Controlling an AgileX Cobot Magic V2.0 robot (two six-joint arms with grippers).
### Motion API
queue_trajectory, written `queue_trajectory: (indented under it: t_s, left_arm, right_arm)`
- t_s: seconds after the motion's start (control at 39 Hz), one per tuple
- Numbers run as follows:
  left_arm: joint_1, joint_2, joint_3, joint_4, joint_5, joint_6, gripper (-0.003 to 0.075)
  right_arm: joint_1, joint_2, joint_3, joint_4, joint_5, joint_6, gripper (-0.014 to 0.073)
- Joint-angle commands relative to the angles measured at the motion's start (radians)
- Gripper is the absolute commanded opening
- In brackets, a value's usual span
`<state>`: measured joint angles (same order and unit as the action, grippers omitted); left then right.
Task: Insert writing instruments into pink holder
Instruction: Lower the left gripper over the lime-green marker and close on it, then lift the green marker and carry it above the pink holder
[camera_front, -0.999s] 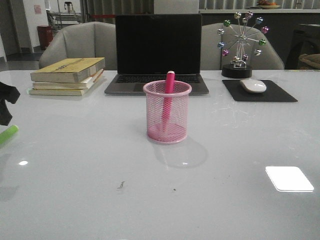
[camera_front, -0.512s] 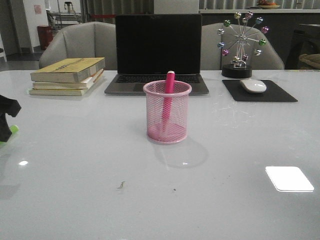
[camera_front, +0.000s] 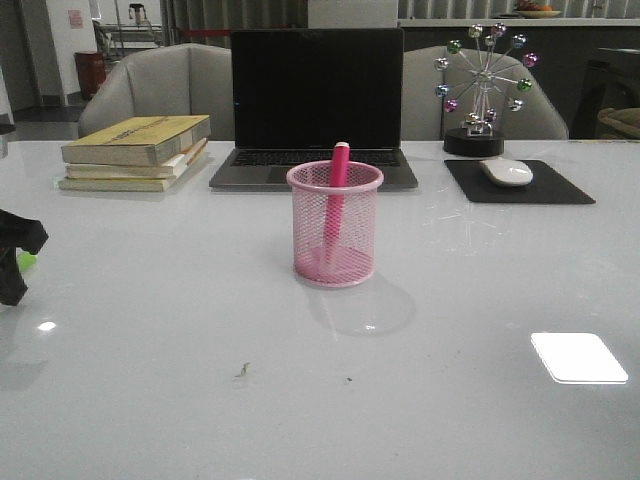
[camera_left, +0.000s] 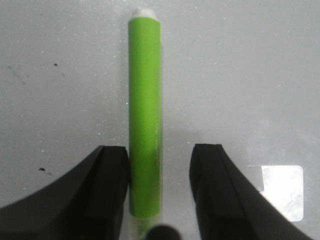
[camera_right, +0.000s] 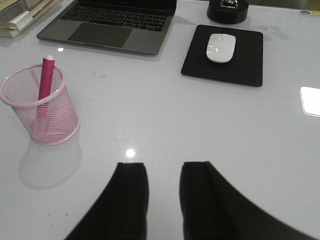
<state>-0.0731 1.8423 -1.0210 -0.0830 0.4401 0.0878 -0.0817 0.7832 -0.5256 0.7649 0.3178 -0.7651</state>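
Left gripper (camera_left: 160, 192), jaws spread, has descended astride the lime-green marker (camera_left: 144, 120) (one finger touching); grasp imminent.

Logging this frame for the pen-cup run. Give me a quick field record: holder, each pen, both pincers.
holder: pink holder, upright mid-table, in front of the laptop
magenta pen: magenta pen, standing in the holder, tip above rim
green pen: green pen, lying on the table, not in the holder
left pincer: left pincer, open, straddling the green pen
right pincer: right pincer, open, empty
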Motion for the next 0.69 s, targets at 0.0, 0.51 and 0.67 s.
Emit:
queue_trajectory:
  t_s: [0.0, 0.51, 0.67]
  left_arm:
    - [0.001, -0.016, -0.017, -0.004, 0.013, 0.004, 0.0257]
    - [-0.001, -0.010, -0.017, -0.005, 0.054, 0.067, 0.0104]
    - [-0.019, -0.049, -0.019, -0.005, -0.054, 0.101, 0.0104]
  right_arm:
    - [0.002, 0.002, -0.026, 0.027, -0.048, -0.006, 0.0309]
    - [0.002, 0.002, -0.026, 0.027, -0.048, -0.006, 0.0309]
    - [0.002, 0.002, -0.026, 0.027, -0.048, -0.006, 0.0309]
